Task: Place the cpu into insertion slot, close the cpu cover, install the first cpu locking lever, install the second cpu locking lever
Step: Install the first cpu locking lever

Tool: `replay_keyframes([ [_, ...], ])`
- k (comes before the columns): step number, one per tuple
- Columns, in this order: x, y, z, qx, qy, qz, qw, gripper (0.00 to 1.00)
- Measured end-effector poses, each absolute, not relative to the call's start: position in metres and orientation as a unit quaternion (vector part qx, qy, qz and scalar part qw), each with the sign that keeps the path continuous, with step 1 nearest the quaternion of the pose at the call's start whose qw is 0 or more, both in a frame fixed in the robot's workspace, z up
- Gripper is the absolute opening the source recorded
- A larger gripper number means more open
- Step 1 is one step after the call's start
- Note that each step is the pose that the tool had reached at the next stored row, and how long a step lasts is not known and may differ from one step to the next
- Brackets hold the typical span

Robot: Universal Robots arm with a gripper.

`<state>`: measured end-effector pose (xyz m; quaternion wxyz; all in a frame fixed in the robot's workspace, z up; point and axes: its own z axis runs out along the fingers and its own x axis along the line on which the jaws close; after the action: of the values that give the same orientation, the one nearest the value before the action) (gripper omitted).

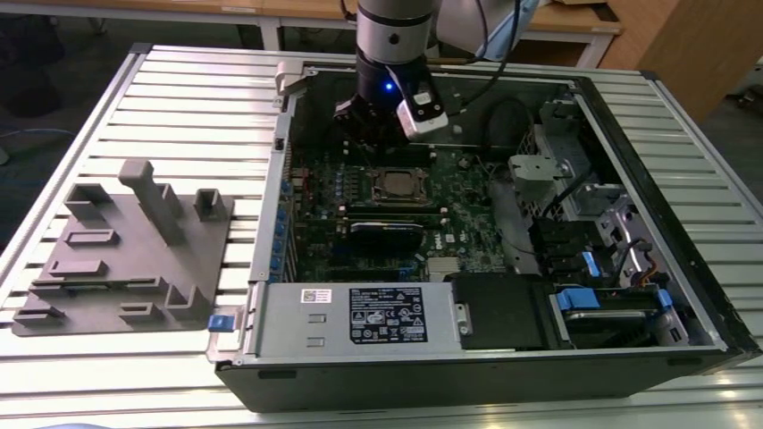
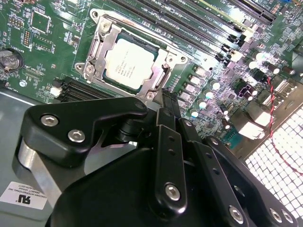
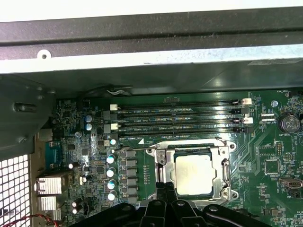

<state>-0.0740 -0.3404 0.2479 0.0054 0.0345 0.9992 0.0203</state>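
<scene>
Gripper (image 2: pixel 165 97), pressed together, is hovering at twelve o'clock of the cpu (image 1: pixel 394 185) in the exterior view; holding still, it may be just short of the cpu cover (image 2: pixel 102 35).

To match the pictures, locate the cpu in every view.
Exterior view: cpu in the middle of the motherboard, close to the gripper.
First wrist view: cpu between gripper and long slots.
Second wrist view: cpu just beyond the gripper.
Shared landmark: the silver cover framing it.

One cpu (image 3: pixel 193 173), perhaps four memory slots (image 3: pixel 177 117)
</scene>
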Motion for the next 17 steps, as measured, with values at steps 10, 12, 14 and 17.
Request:
replay_keyframes([
  [10, -0.0740, -0.3404, 0.2479, 0.035, 0.999, 0.020, 0.000, 0.11],
  [12, -0.0740, -0.3404, 0.2480, 0.035, 0.999, 0.020, 0.000, 0.11],
  [14, -0.0740, -0.3404, 0.2484, 0.035, 0.999, 0.020, 0.000, 0.11],
  [17, -0.0740, -0.3404, 0.2488, 0.035, 0.999, 0.020, 0.000, 0.11],
])
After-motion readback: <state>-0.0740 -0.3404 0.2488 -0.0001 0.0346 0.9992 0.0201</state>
